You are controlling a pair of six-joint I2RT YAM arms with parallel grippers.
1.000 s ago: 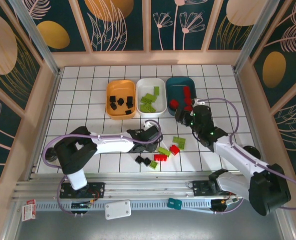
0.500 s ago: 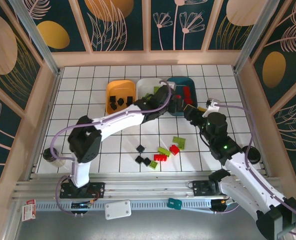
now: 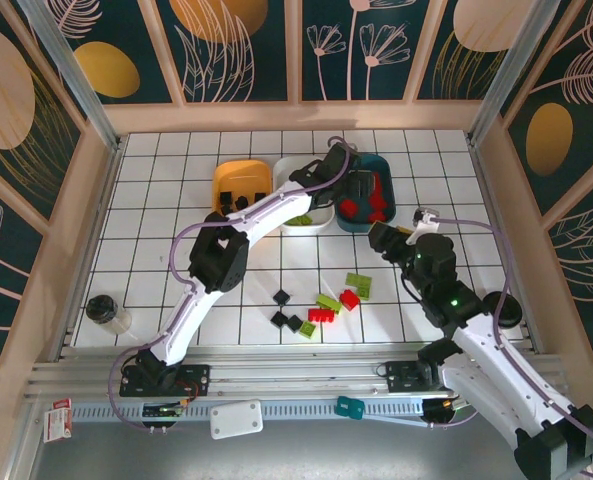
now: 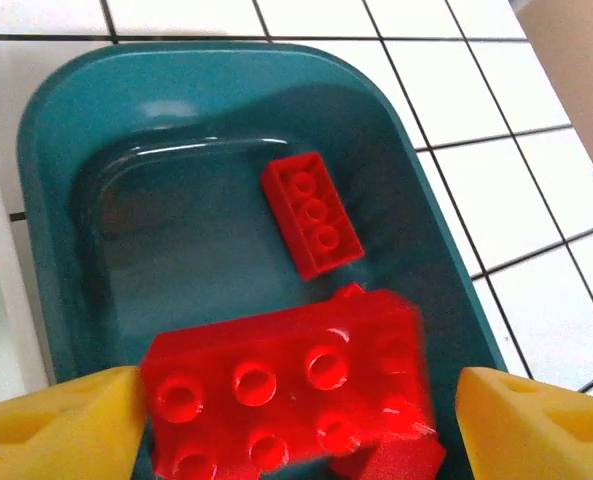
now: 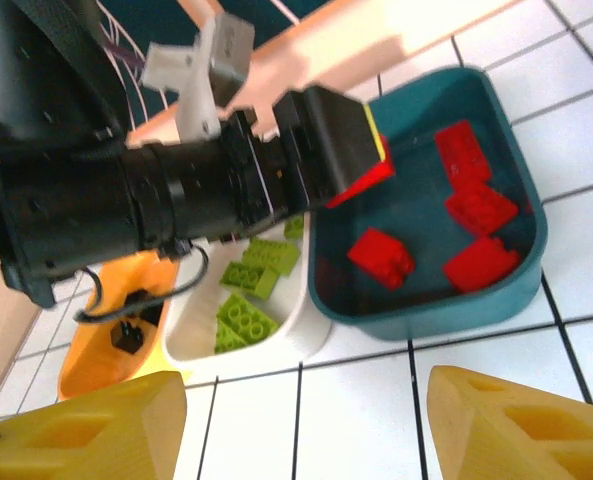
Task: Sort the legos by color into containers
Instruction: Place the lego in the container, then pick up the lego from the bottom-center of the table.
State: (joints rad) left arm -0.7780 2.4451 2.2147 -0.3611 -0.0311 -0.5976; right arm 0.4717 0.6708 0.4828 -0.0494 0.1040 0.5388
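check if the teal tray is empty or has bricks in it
Not empty: several red bricks lie inside the teal tray.

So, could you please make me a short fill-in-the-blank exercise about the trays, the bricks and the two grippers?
1. The left gripper hovers over the tray whose colour is dark ___.
2. The lime green bricks lie in the ___ tray.
3. The black bricks lie in the ___ tray.
4. The right gripper has its jaws ___.
Missing words: teal, white, orange, open.
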